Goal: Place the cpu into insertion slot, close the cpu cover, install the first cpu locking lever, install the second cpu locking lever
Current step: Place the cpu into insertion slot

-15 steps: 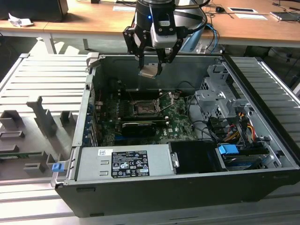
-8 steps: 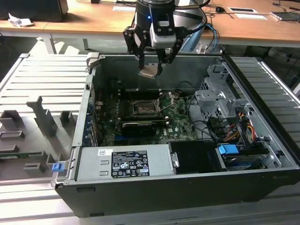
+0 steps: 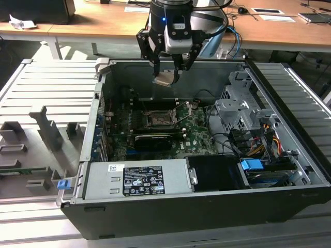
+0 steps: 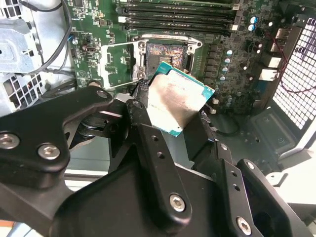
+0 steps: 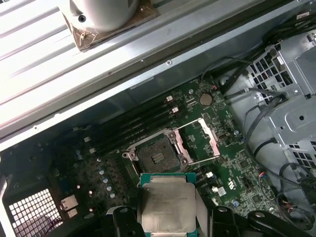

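Observation:
My gripper (image 3: 166, 77) hangs above the open computer case, shut on the cpu (image 3: 164, 79), a thin square chip with a pale metal face. In both wrist views the cpu (image 4: 175, 103) (image 5: 168, 202) sits between the black fingers (image 4: 143, 116), tilted and held well above the board. Below it, the insertion slot (image 3: 159, 119) (image 4: 165, 55) (image 5: 155, 157) lies uncovered on the green board, dark with a metal rim. The cpu cover (image 4: 105, 64) (image 5: 213, 141) is swung open beside the slot.
Long black memory slots (image 4: 177, 15) run alongside the socket. A black card (image 3: 153, 140) and a grey power supply (image 3: 137, 178) lie toward the case front. The drive cage (image 3: 239, 111) and its cables stand on the exterior view's right. Case walls (image 3: 98, 103) ring the board.

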Available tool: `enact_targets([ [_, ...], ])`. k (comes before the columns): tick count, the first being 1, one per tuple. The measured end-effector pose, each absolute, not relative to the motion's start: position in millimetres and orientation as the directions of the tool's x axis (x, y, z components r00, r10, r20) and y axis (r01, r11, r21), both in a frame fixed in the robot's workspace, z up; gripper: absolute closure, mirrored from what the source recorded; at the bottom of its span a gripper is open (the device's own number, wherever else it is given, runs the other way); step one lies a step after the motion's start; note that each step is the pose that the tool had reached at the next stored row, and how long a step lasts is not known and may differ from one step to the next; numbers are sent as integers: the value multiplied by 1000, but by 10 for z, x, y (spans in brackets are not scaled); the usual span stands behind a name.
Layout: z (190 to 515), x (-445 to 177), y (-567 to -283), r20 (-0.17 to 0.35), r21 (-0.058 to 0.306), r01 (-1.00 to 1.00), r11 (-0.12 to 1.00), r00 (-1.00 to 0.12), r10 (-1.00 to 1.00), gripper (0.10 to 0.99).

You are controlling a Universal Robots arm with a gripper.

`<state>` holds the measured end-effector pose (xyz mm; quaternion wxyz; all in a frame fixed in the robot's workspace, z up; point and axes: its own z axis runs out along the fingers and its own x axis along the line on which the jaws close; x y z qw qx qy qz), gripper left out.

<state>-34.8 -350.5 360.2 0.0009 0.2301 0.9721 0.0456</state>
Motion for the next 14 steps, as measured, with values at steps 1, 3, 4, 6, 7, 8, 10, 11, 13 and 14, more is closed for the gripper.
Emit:
enact_targets([
  [1,3601,-348,-3505,19,89,451,888,-892,451,557],
  [3,3601,-347,-3505,19,89,456,886,-890,456,557],
  [4,3601,-348,-3505,19,89,458,885,-889,458,557],
  [6,3600,-348,-3505,19,89,464,881,-886,464,557],
  [7,3600,-348,-3505,19,89,467,880,-884,467,557],
  [8,3599,-348,-3505,19,89,469,879,-883,469,557],
  [10,3599,-347,-3505,19,89,472,877,-881,472,557],
  [11,3599,-348,-3505,19,89,474,876,-880,474,557],
  [13,3598,-348,-3505,19,89,480,873,-877,480,557],
  [14,3598,-348,-3505,19,89,482,872,-876,482,557],
])
